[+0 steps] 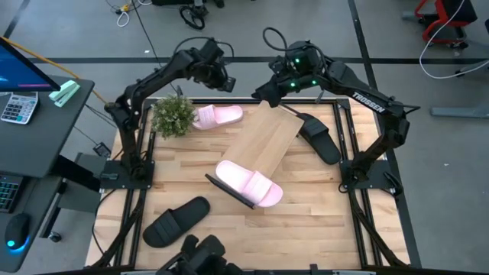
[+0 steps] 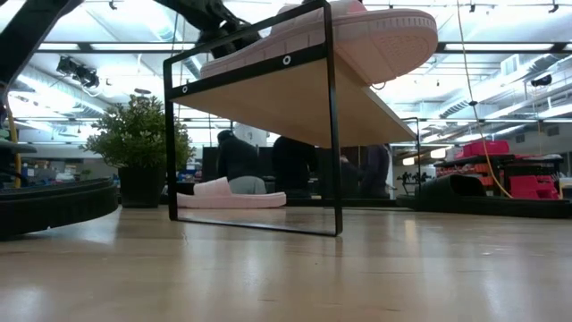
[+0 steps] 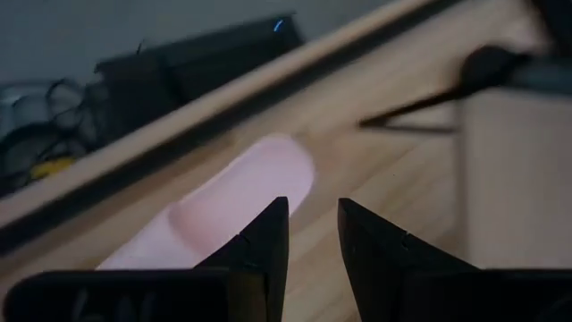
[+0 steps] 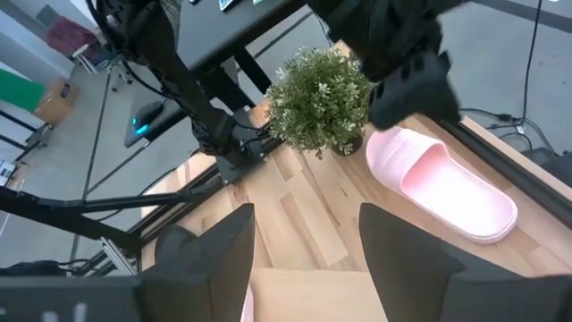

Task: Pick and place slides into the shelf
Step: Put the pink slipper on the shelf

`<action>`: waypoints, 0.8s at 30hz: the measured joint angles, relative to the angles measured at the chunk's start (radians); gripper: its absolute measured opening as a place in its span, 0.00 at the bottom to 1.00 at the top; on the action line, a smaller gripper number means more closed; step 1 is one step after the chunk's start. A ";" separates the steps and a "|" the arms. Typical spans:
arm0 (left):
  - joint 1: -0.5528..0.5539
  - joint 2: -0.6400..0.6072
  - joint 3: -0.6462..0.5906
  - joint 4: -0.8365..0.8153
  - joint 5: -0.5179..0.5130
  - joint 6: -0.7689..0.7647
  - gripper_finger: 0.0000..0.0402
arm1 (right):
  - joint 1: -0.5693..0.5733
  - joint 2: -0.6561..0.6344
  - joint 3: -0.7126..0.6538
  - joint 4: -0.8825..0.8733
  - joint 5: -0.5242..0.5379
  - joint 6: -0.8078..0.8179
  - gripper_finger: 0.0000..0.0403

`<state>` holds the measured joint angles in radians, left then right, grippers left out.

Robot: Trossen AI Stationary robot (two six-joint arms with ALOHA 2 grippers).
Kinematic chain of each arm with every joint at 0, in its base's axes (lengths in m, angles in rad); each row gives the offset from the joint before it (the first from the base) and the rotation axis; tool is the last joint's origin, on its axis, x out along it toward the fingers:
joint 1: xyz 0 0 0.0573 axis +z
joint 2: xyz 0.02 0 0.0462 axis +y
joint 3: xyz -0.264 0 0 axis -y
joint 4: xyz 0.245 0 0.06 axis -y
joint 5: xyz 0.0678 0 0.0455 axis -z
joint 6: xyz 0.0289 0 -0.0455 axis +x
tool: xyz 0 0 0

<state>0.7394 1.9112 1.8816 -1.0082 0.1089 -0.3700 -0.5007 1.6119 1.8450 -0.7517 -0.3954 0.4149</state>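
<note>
the left arm reaches from its base at the left edge of the surface (image 1: 306, 221) toward the far side, its wrist bent down over the far rim. the left gripper (image 1: 227, 84) hangs well above the heel end of a pink slide (image 1: 219, 117); its fingers (image 3: 268, 237) stand a narrow gap apart and grasp nothing, the slide lying below and beyond them.

the right arm arches from its base at the right edge, elbow out over the right rim, forearm running to the far middle. the right gripper (image 1: 265, 95) hovers over the far end of the shelf (image 1: 263, 137); its fingers (image 4: 219, 255) are half open, released, with nothing between them.

the shelf lies diagonally across the middle of the surface. a second pink slide (image 1: 250, 183) rests on its near end, overhanging the board. one black slide (image 1: 319, 137) lies just beside the shelf on the right, another black slide (image 1: 176, 221) near the front left corner. a potted plant (image 1: 173, 114) stands at the far left, touching the first pink slide's toe end.
</note>
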 joint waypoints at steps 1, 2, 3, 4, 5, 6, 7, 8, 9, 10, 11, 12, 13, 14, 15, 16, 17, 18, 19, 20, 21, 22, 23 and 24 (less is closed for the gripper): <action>-0.006 0.004 0.000 -0.027 -0.024 0.001 0.26 | 0.000 0.000 0.000 -0.008 0.000 0.000 0.52; -0.010 0.008 0.000 -0.060 -0.044 0.004 0.26 | 0.000 0.000 0.000 -0.018 0.002 0.000 0.52; -0.015 0.009 0.000 -0.086 -0.064 0.014 0.26 | 0.000 0.000 0.000 -0.030 0.007 0.000 0.52; -0.019 0.009 0.000 -0.106 -0.085 0.023 0.26 | 0.000 0.000 0.000 -0.046 0.016 -0.002 0.52; -0.023 0.009 0.001 -0.121 -0.104 0.033 0.26 | 0.000 0.000 0.000 -0.061 0.027 -0.005 0.52; -0.027 0.009 0.001 -0.134 -0.120 0.034 0.26 | 0.000 0.000 0.000 -0.077 0.041 -0.010 0.52; -0.031 0.009 0.001 -0.148 -0.130 0.034 0.26 | 0.000 0.000 0.000 -0.093 0.050 -0.019 0.52; -0.032 0.009 0.001 -0.159 -0.132 0.034 0.26 | 0.000 0.000 0.000 -0.110 0.053 -0.027 0.52; -0.033 0.009 0.001 -0.169 -0.132 0.030 0.26 | 0.000 0.000 0.000 -0.125 0.055 -0.032 0.52; -0.037 0.009 0.001 -0.181 -0.132 0.021 0.26 | 0.000 0.000 0.000 -0.142 0.056 -0.039 0.52; -0.040 0.009 -0.003 -0.189 -0.133 0.019 0.26 | 0.000 0.000 0.000 -0.162 0.056 -0.048 0.52; -0.046 0.009 -0.008 -0.190 -0.137 0.019 0.26 | 0.000 0.000 -0.003 -0.175 0.056 -0.055 0.52; -0.051 0.009 -0.010 -0.193 -0.146 0.022 0.26 | 0.000 0.000 -0.004 -0.190 0.056 -0.060 0.52; -0.055 0.009 -0.010 -0.196 -0.164 0.023 0.26 | 0.002 0.000 -0.004 -0.207 0.057 -0.068 0.52; -0.060 0.008 -0.010 -0.194 -0.189 0.023 0.26 | 0.002 0.001 -0.004 -0.222 0.058 -0.075 0.52; -0.064 0.008 -0.010 -0.190 -0.214 0.022 0.26 | 0.002 0.001 -0.004 -0.229 0.064 -0.080 0.52; -0.066 0.008 -0.010 -0.189 -0.232 0.022 0.26 | 0.003 0.001 -0.004 -0.232 0.071 -0.084 0.52; -0.067 0.008 -0.010 -0.188 -0.245 0.022 0.26 | 0.006 0.001 -0.004 -0.235 0.074 -0.088 0.52; -0.067 0.010 -0.010 -0.188 -0.252 0.018 0.26 | 0.006 0.001 -0.004 -0.239 0.077 -0.094 0.52; -0.066 0.015 -0.010 -0.187 -0.258 0.015 0.26 | 0.007 0.001 -0.004 -0.240 0.078 -0.095 0.52; -0.066 0.020 -0.010 -0.189 -0.260 0.015 0.26 | 0.010 0.001 -0.004 -0.239 0.080 -0.096 0.52; -0.064 0.031 -0.010 -0.197 -0.263 0.015 0.26 | 0.014 0.001 -0.004 -0.240 0.082 -0.097 0.52; -0.064 0.044 -0.010 -0.199 -0.268 0.015 0.26 | 0.016 0.001 -0.004 -0.239 0.083 -0.100 0.52; -0.064 0.056 -0.010 -0.198 -0.268 0.015 0.26 | 0.019 0.001 -0.004 -0.239 0.085 -0.102 0.52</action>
<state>0.6754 1.9674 1.8712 -1.2063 -0.1586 -0.3550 -0.4816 1.6127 1.8408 -0.9907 -0.3106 0.3128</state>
